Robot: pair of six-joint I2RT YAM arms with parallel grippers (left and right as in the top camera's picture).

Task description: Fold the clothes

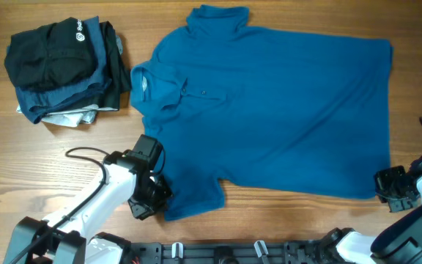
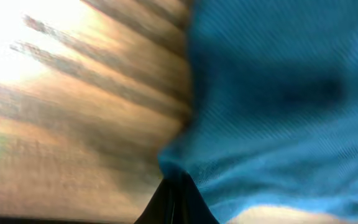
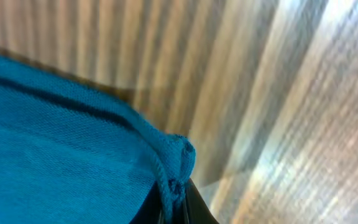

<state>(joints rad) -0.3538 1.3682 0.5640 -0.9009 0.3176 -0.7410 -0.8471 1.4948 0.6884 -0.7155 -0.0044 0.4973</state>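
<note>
While the polo shirt (image 1: 269, 110) lies spread flat on the desk (image 1: 20, 161) with no fold made, I have the left gripper (image 1: 158, 199) pinching its near sleeve (image 1: 193, 194) and the right gripper (image 1: 388, 187) pinching the hem corner (image 1: 372, 192); all folding left

The light-brown wood-grain counter (image 1: 20, 161) carries a medium-blue short-sleeved polo shirt of soft fabric (image 1: 284, 110), spread out, and just beside its collar a stack of folded black, navy and grey garments (image 1: 64, 70).
</note>
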